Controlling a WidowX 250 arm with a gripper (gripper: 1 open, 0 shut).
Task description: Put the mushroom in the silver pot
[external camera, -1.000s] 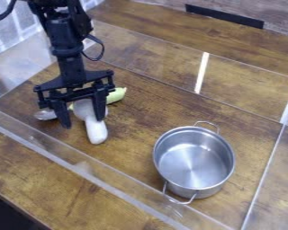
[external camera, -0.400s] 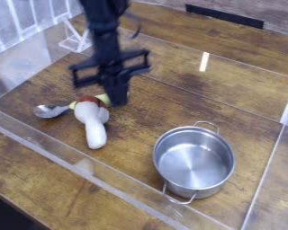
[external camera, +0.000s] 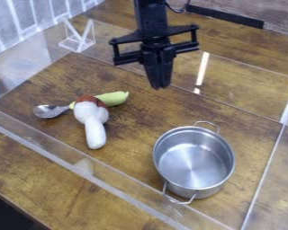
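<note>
Lowering from here would miss, since your jaws hang narrow and shut, with nothing between them, above the far part of the bench (external camera: 171, 108), while the mushroom (external camera: 94, 130) lies on its side well off to the near left of the view, outside the silver pot (external camera: 193, 169). You would need to bring the arm (external camera: 151, 20) back over it and spread the jaws before dropping; come down with them shut and you would likely push the toy or roll it away. Its reddish-brown cap (external camera: 86, 101) sits against or just beside the yellow-green piece (external camera: 112, 99), and the view is too coarse to say whether they touch, so a grip taken at that end could catch both. The spoon (external camera: 48, 111) is close on the other side, and a wide spread might knock its bowl. The rounded white stem could slip if you pinch it off-centre, or swing if you take it near one end. On the carry, a low path could strike the pot's rim or hook a loop handle (external camera: 207, 124), dragging the pot, and an early release would drop the mushroom outside.
</note>
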